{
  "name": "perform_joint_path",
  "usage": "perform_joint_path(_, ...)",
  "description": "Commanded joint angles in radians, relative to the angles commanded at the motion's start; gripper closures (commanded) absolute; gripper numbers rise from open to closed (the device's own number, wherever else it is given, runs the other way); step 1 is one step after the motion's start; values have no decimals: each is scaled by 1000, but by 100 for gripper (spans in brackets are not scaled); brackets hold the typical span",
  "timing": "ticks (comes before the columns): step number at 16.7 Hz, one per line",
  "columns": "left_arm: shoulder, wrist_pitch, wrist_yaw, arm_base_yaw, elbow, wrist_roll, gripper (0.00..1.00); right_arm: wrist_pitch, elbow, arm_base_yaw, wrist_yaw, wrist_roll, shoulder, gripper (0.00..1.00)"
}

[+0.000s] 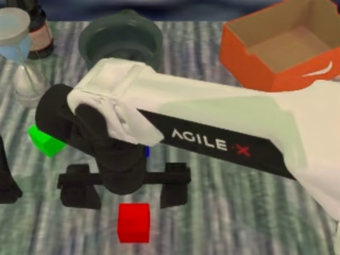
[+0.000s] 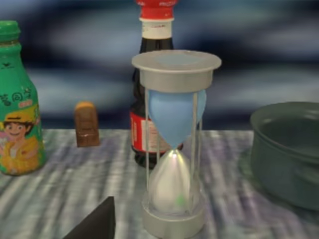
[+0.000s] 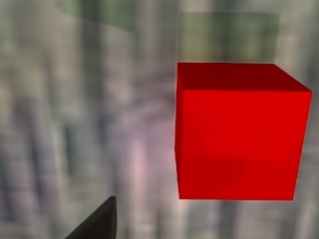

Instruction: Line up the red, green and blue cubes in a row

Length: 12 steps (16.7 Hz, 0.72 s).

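Observation:
The red cube (image 1: 133, 222) lies near the table's front edge, and it fills much of the right wrist view as red cube (image 3: 239, 132). My right gripper (image 1: 127, 197) hovers just behind it, open, with its dark fingers (image 1: 79, 191) spread wide and nothing between them. The green cube (image 1: 47, 139) sits to the left, partly covered by the right wrist. Only a sliver of the blue cube (image 1: 147, 151) shows under the right arm. My left gripper (image 1: 6, 183) rests at the left edge, open, one fingertip (image 2: 97, 224) showing.
At the back left stand an hourglass (image 1: 21, 53) and a dark bottle (image 1: 40, 34), with a dark pot (image 1: 121, 38) beside them. An orange box (image 1: 281, 45) stands open at the back right. A green bottle (image 2: 17, 99) and a small brown object (image 2: 86, 124) are farther off.

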Motion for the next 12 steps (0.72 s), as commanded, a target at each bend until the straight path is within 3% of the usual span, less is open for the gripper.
perform_joint_path(3,7,-5,0,0,7,3,0,8,-10,-10,3,-6,-6,0)
perform_joint_path(6,81,-55,0,-5,80,32,0,57,-89,-52,31,-59,-98,0)
perform_joint_path(12,457,-277,3,-27,406,158,0,278,-447,-247,113,-274,-556,0)
